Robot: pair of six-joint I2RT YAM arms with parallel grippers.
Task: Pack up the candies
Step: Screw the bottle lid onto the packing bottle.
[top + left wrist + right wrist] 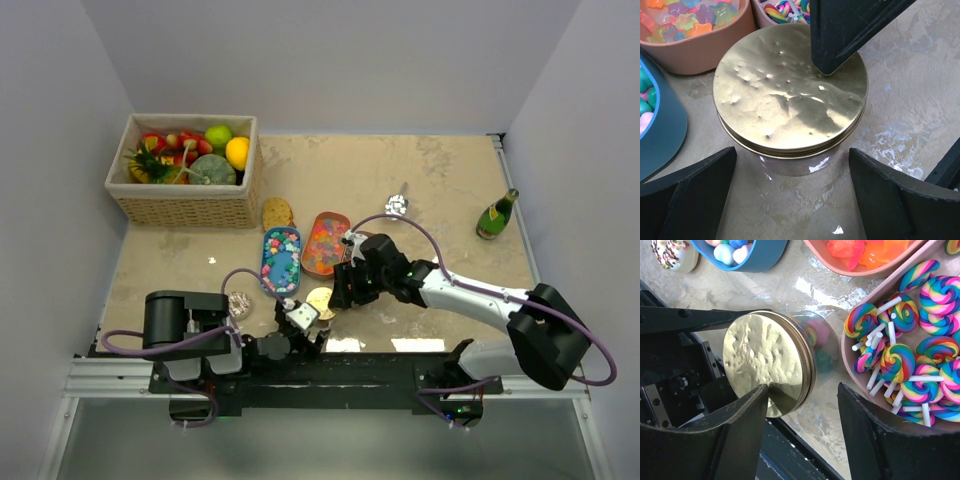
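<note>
Because the gold-lidded jar [790, 95] is capped, both grippers attend it: left gripper [792, 167] spread wide astride it, right gripper [802, 392] unclenched, one finger on its lid. The candies [900, 355] lie in trays [705, 50] just beside the jar.

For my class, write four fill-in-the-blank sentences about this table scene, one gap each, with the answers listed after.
1. The lid on the jar is ___ in colour.
2. The lollipops lie in a ___ tray.
3. The fruits sit in a wicker ___.
4. The bottle at the table's right side is coloured ___.
Answers: gold; pink; basket; green.
</note>
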